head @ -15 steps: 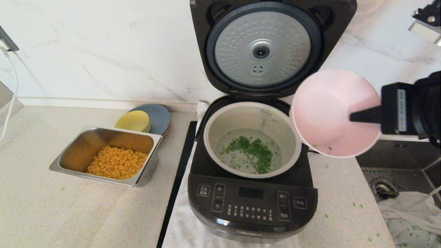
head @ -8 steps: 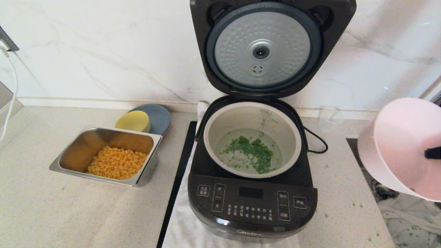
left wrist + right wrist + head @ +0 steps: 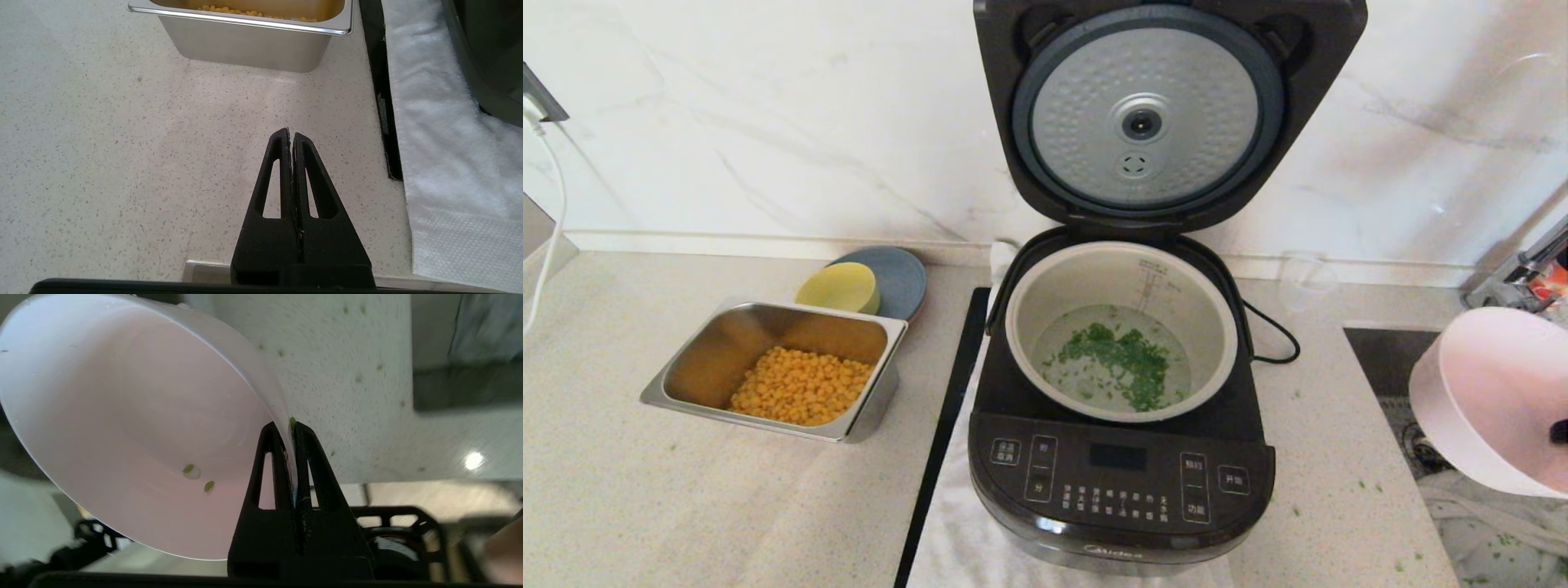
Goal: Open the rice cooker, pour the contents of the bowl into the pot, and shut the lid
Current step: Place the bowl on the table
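Pink-white bowl [image 3: 1494, 400] emptied and being held tilted at the right edge, over the sink, rim clamped in right gripper [image 3: 292, 426], greens [image 3: 1123, 363] lying in the pot [image 3: 1045, 282], left gripper [image 3: 291, 136] pressed together, idle, needing next setting-down, then lid [image 3: 1168, 114] closing.

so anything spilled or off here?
Yes: green bits lie scattered on the counter right of the rice cooker, and two cling inside the bowl held tilted by the right gripper. The rest sits in the pot.
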Robot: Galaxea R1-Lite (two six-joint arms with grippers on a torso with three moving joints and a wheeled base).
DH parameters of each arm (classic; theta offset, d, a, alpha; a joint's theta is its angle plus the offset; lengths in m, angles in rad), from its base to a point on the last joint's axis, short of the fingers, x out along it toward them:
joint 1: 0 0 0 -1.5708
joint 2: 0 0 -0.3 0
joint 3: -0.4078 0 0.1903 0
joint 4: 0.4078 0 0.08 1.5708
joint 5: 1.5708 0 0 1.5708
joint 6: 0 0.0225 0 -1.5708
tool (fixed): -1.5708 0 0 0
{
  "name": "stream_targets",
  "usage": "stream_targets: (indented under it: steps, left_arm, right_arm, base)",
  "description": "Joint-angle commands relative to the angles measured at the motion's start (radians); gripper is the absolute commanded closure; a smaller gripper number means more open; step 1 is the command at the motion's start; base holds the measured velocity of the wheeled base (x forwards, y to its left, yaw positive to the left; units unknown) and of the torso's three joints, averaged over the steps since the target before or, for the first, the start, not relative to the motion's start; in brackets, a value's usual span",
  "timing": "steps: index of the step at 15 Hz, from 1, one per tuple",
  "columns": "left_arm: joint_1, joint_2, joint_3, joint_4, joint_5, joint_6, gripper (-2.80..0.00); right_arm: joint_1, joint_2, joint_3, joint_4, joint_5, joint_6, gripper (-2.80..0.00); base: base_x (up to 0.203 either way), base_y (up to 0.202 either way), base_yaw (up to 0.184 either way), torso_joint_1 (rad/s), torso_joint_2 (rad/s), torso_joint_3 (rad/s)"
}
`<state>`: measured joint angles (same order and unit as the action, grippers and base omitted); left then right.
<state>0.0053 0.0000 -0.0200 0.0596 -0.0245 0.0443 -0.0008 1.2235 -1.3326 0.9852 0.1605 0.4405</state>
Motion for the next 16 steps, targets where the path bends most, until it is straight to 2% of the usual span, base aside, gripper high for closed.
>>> stream_targets:
  steps: [1,8,13,16]
  left_arm:
    - [0.001,0.001,0.000,0.000,0.000,-0.001,0.00]
    - [0.001,0.000,0.000,0.000,0.000,0.000,0.00]
    - [0.001,0.000,0.000,0.000,0.000,0.000,0.00]
    - [0.001,0.000,0.000,0.000,0.000,0.000,0.00]
  right_arm:
    - [-0.077,0.061,0.129,-0.059,0.032,-0.010,0.00]
    - [-0.094,0.233,0.527,-0.506,0.072,-0.030,0.00]
    - [-0.095,0.376,0.662,-0.757,0.063,-0.029,0.00]
    - [-0.099,0.401,0.684,-0.818,0.059,-0.027,0.00]
  base:
    - [0.000,0.000,0.000,0.000,0.00,0.000]
    - [0.000,0.000,0.000,0.000,0.00,0.000]
    - [0.000,0.000,0.000,0.000,0.00,0.000]
    - [0.000,0.000,0.000,0.000,0.00,0.000]
